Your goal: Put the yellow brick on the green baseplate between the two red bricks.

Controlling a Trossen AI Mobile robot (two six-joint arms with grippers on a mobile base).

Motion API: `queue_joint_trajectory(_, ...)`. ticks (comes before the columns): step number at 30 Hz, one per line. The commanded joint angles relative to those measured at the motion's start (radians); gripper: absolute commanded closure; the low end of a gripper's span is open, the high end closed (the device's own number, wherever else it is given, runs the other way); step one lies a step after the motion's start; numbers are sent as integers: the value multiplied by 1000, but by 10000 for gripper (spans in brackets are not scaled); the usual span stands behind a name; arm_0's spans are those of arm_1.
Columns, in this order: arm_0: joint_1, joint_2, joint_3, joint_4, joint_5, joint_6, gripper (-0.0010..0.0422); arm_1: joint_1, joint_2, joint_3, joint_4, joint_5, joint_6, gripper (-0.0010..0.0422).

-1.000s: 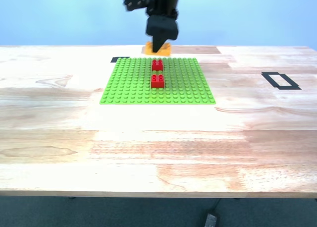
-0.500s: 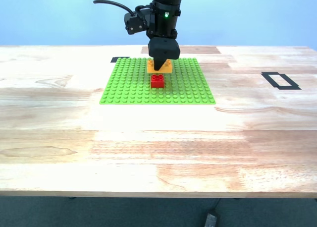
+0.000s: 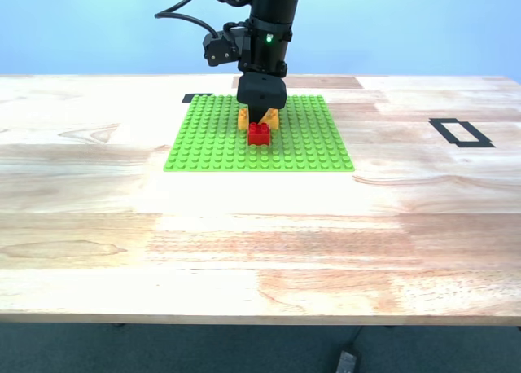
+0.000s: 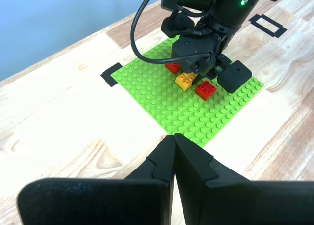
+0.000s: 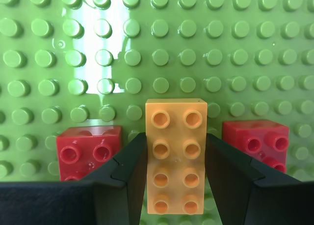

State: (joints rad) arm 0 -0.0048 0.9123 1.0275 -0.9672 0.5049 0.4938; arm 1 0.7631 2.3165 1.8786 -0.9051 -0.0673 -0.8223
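My second tool (image 5: 174,185) is gripping the yellow brick (image 5: 175,156), eight studs, glossy orange-yellow, sitting between two red bricks (image 5: 89,150) over the green baseplate (image 5: 245,53); my first tool (image 4: 173,158) is clenched.

The exterior view is looking down at a slant across the pale wooden table (image 3: 260,226) from its near edge, facing the blue wall. The first wrist view is looking down from higher up and farther off, past my first gripper (image 4: 173,151). The second wrist view is looking straight down from very close, right above my second gripper (image 5: 174,166). All three are sharing the flat square bright-green studded baseplate (image 3: 309,149) (image 4: 162,95) (image 5: 235,63).
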Motion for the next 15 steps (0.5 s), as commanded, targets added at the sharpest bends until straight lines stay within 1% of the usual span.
queue_joint_trajectory(1,0,0,0,1,1,0,413,1,8,2,-1,-5,2,351)
queue_joint_trajectory(8,0,0,0,2,1,0,412,-5,-6,2,10,-5,3,351)
queue_joint_trajectory(10,0,0,0,3,0,0,413,-5,-9,2,12,-5,5,345)
queue_joint_trajectory(12,0,0,0,2,1,1,412,-5,-12,2,12,-7,8,329)
queue_joint_trajectory(15,0,0,0,2,1,1,412,-5,-14,1,12,-9,19,286)
